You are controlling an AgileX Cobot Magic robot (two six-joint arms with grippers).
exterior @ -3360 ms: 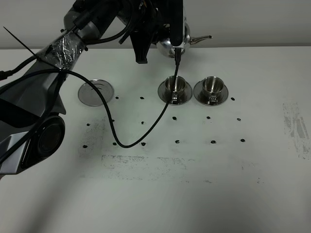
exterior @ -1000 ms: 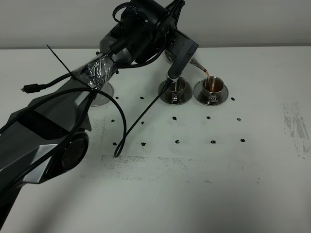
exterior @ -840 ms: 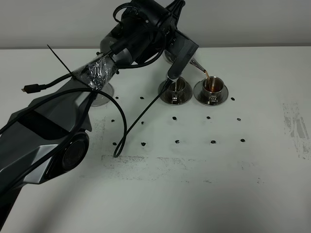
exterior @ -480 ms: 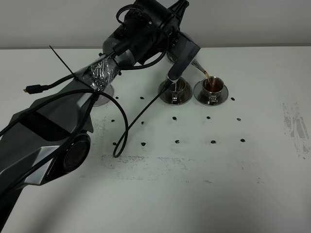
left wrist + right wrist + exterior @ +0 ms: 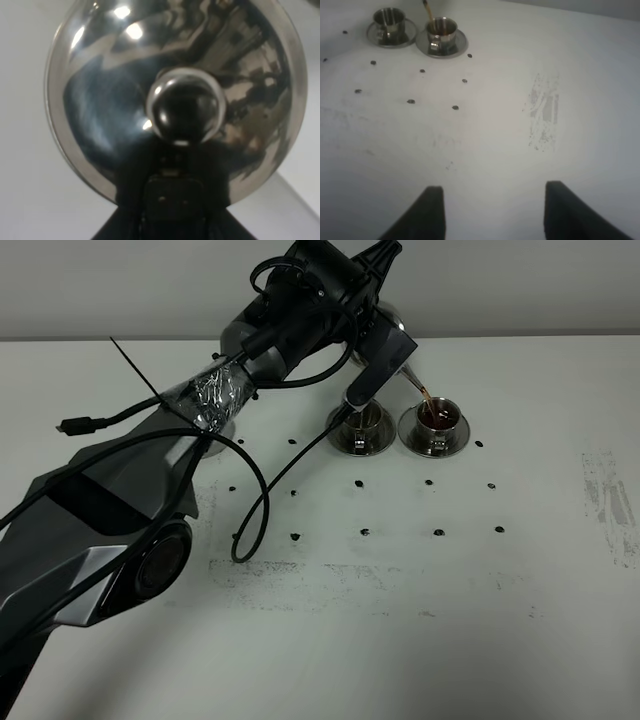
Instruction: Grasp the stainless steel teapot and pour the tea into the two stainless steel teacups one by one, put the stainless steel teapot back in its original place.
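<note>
Holds shiny dome-lidded stainless steel teapot [image 5: 100, 90] clamped in left gripper [image 5: 172, 195], tipped spout-down over right-hand small steel teacup [image 5: 440, 432] to stream dark reddish-brown tea [image 5: 437, 414] in. Leaves neighbouring matching teacup [image 5: 388, 20] for next. Parks right gripper [image 5: 495, 215], jaws parted, well apart.

A: Where is free room on the tabletop [image 5: 500, 580]?
B: Right side and lower middle of the frame are bare.
A: And what blocks?
B: Upper middle: the left teacup [image 5: 362, 425] and the right teacup [image 5: 432, 426] side by side, the teapot [image 5: 170, 75] tilted above them. The left arm [image 5: 215, 390] and its cable [image 5: 265, 495] cross the left half.
</note>
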